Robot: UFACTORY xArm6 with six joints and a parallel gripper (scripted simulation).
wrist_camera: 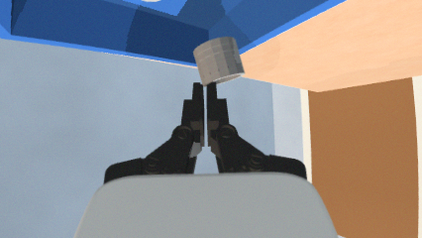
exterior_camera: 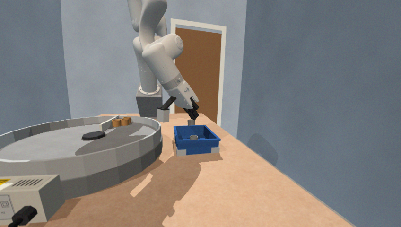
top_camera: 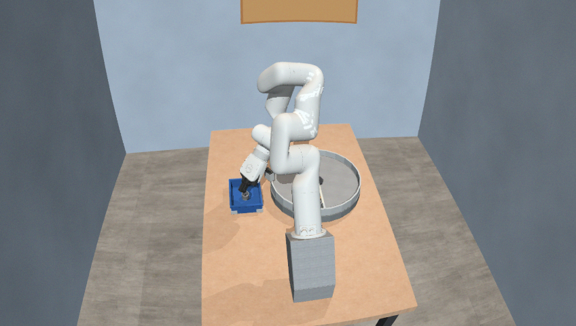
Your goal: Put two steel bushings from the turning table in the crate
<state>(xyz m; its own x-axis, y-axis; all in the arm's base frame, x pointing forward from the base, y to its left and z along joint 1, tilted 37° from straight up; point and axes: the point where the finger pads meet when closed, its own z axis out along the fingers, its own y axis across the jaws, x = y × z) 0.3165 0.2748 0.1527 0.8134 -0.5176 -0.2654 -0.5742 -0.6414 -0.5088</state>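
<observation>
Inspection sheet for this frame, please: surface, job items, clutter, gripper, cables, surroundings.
Surface: tan table carrying the turning table, the blue crate and the arm's grey pedestal.
Job's things: one steel bushing lies in the crate; a second steel bushing hangs at the fingertips above the crate. Two orange bushings sit on the turning table.
Clutter: flat black disc on the turning table.
Gripper: gripper shut, pinching the second bushing's wall.
Cables: black plug on the beige control box.
Surroundings: blue-grey walls, brown door.
</observation>
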